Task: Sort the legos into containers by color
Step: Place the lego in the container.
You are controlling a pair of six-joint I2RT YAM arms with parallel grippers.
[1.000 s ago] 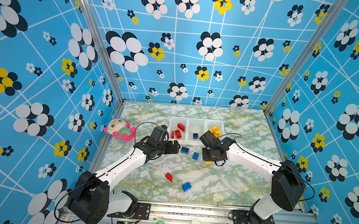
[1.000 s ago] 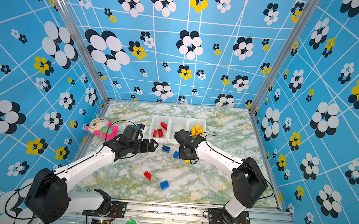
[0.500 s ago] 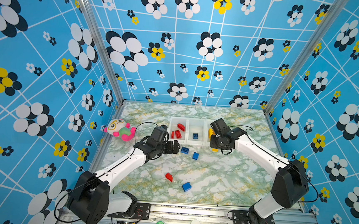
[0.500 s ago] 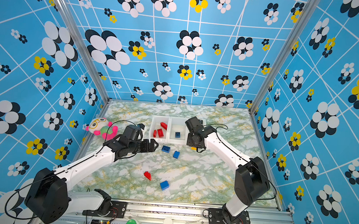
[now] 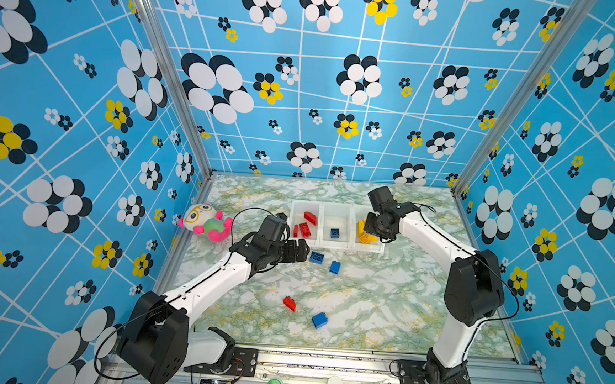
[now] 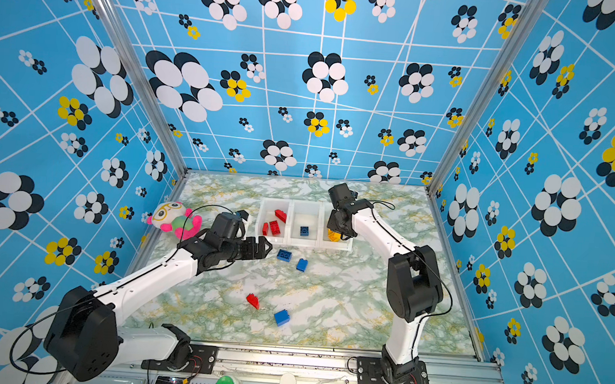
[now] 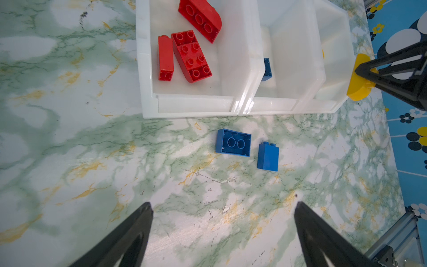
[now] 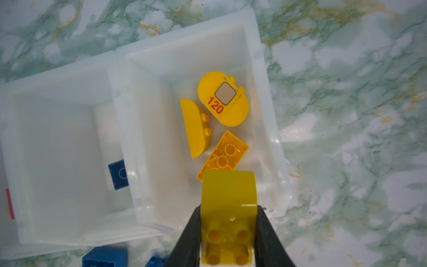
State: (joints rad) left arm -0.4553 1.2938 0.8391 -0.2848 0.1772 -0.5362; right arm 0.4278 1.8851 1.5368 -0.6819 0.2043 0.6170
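Glossy plastic bricks (image 7: 191,56) lie in translucent, smooth white plastic bins (image 7: 240,69); beside the bins, the marbled tabletop (image 7: 92,161) looks slightly sheened, perhaps laminate.

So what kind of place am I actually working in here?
Most likely a purpose-built robot recording booth, not a home or workshop: blue flower-print walls on an aluminium frame, a marble-print tabletop, and two arms bolted to a front rail.

Left arm (image 5: 218,279) low, jaws spread, right arm (image 5: 432,235) outstretched, jaws clamped
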